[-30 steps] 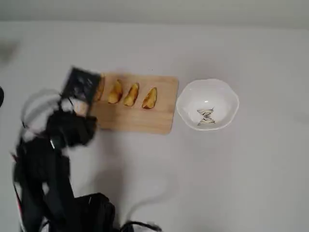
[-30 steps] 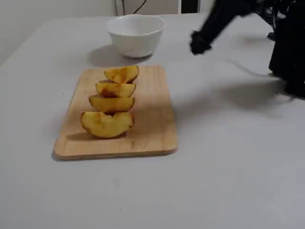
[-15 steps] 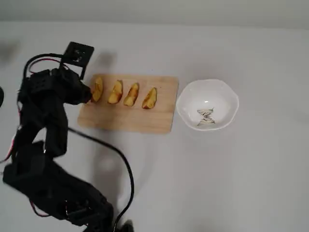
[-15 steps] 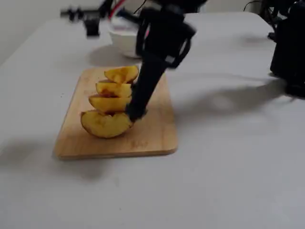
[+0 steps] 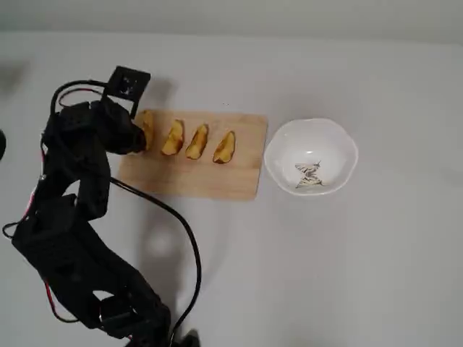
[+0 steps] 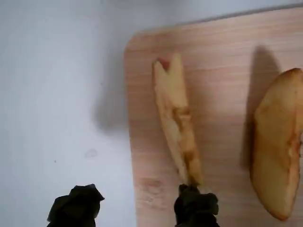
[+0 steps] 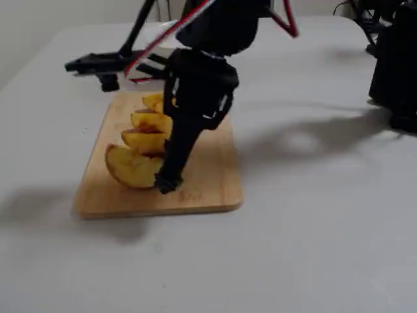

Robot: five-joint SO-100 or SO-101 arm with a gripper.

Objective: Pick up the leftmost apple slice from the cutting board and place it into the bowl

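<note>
Yellow-tan curved apple wedge [image 6: 176, 122] lies on the light wooden cutting board [image 6: 222, 52]; the black gripper [image 6: 135, 208], fingers spread, should straddle it before closing.

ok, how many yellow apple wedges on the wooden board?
4, in a row on the light wooden cutting board: leftmost half hidden by the gripper, then.

My arm [image 5: 72, 210] reaches up the left side of the overhead view, wrist bent over. The gripper [image 6: 135, 208] hangs low with jaws spread wide; one fingertip [image 6: 195, 204] touches down, the other [image 6: 75, 203] well apart.
</note>
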